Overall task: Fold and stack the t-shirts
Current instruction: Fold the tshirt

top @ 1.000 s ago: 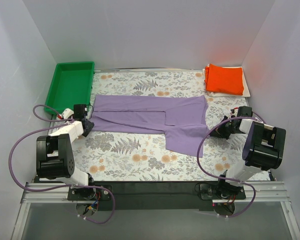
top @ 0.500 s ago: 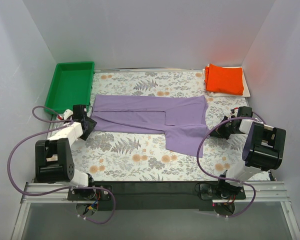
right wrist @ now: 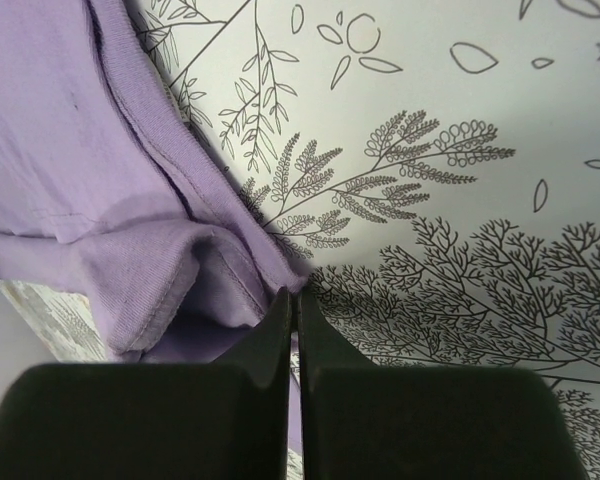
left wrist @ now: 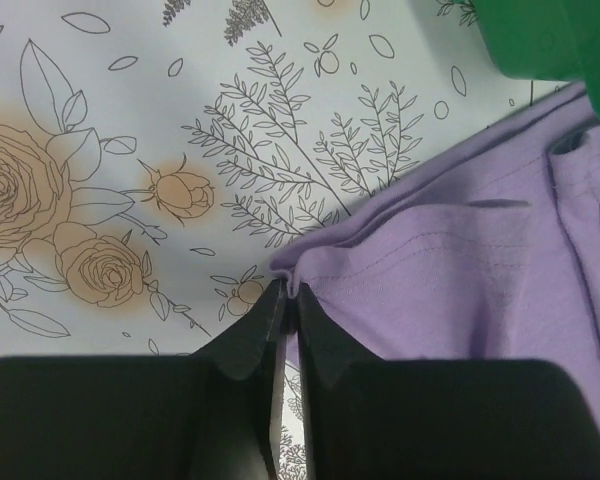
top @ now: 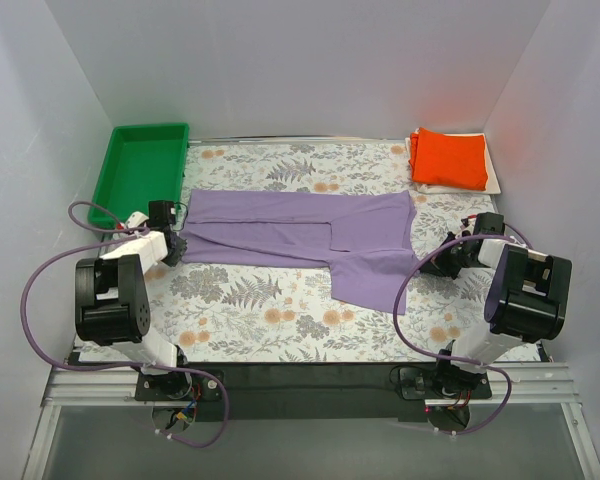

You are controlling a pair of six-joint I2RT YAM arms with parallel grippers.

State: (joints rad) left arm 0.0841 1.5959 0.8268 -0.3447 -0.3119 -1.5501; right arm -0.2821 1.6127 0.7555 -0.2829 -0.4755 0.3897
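The lavender t-shirt (top: 280, 230) lies spread across the middle of the floral table, its right part folded over and hanging toward the front. My left gripper (top: 180, 243) is shut on the shirt's near left corner; the left wrist view shows the jaws (left wrist: 288, 292) pinching the hem of the purple cloth (left wrist: 460, 270). My right gripper (top: 423, 266) is shut on the shirt's right edge; the right wrist view shows the jaws (right wrist: 295, 297) closed on the bunched cloth (right wrist: 70, 150). The folded orange t-shirt (top: 450, 158) lies on the folded whitish t-shirt (top: 494, 182) at the back right.
A green plastic tray (top: 115, 170) stands at the back left, just behind my left gripper; its corner shows in the left wrist view (left wrist: 540, 40). White walls close in the table on three sides. Purple cables loop beside both arm bases.
My left arm has swung its elbow and the left gripper has shifted slightly back and left, still at the shirt's corner. The right arm and the shirt look unchanged.
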